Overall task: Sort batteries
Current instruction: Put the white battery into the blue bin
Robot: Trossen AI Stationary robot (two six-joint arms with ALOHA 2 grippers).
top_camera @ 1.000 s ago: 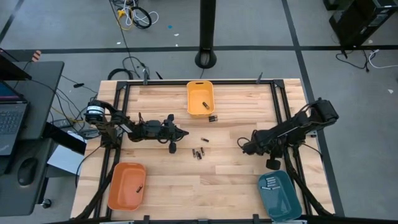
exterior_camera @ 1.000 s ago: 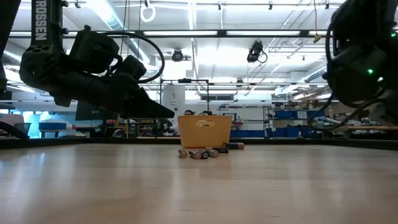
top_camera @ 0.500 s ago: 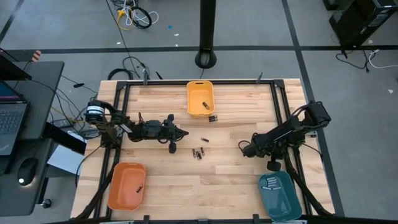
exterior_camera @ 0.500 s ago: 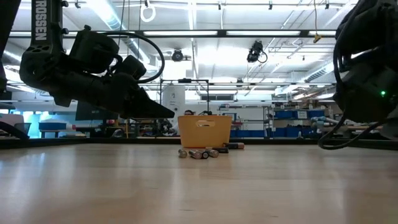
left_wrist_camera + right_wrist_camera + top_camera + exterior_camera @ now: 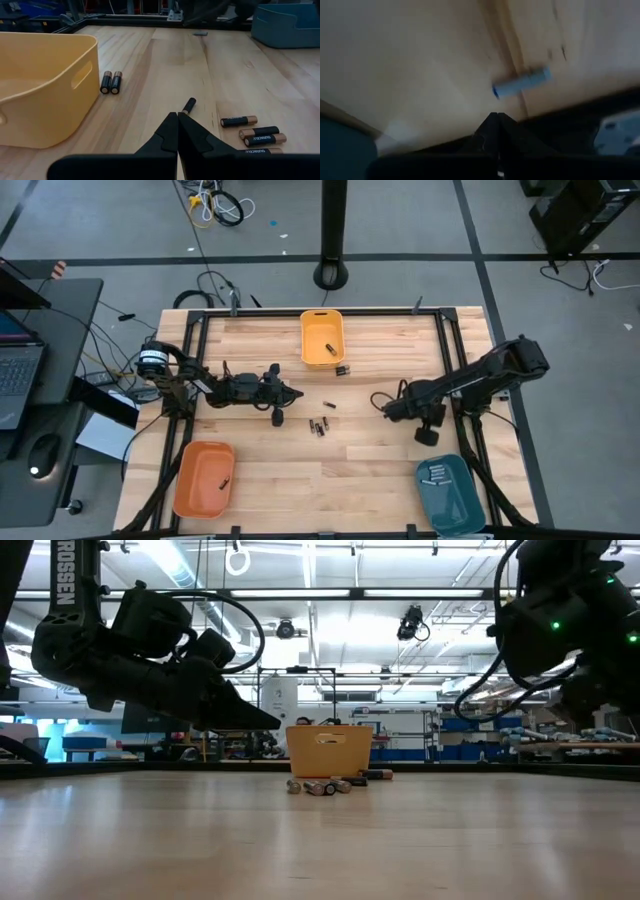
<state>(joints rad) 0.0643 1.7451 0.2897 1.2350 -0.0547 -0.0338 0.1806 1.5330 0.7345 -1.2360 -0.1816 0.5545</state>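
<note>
From above, the wooden table [image 5: 250, 470] carried three bins: a yellow bin [image 5: 322, 338] at the far edge with one dark battery inside, an orange bin [image 5: 204, 478] at the near left corner also holding a dark one, and a teal bin [image 5: 448, 492] at the near right corner holding a few pale ones; loose batteries [image 5: 318, 425] lay near the table's middle, with a pair just beside the yellow bin's near corner. The left gripper [image 5: 296, 392] hovered left of the loose group, its fingers pressed together and holding nothing; the left wrist view made this plain, the two dark fingers meeting in a point, and it also showed the copper-and-black banding on the batteries [image 5: 252, 133] ahead, a single one lying just past the fingertips, and the pair [image 5: 110, 82] beside the yellow bin's wall [image 5: 60, 80]. The right gripper [image 5: 380, 406] reached in from the right, well apart from the loose group, likewise clenched and empty; its wrist view, badly blurred, showed what seemed to be a pale blue battery [image 5: 520, 84] lying on the wood beyond the closed fingers, which the high view did not resolve. The low view set the loose batteries [image 5: 322, 785] in front of the yellow bin [image 5: 329, 751], with both arms raised above the table.
</note>
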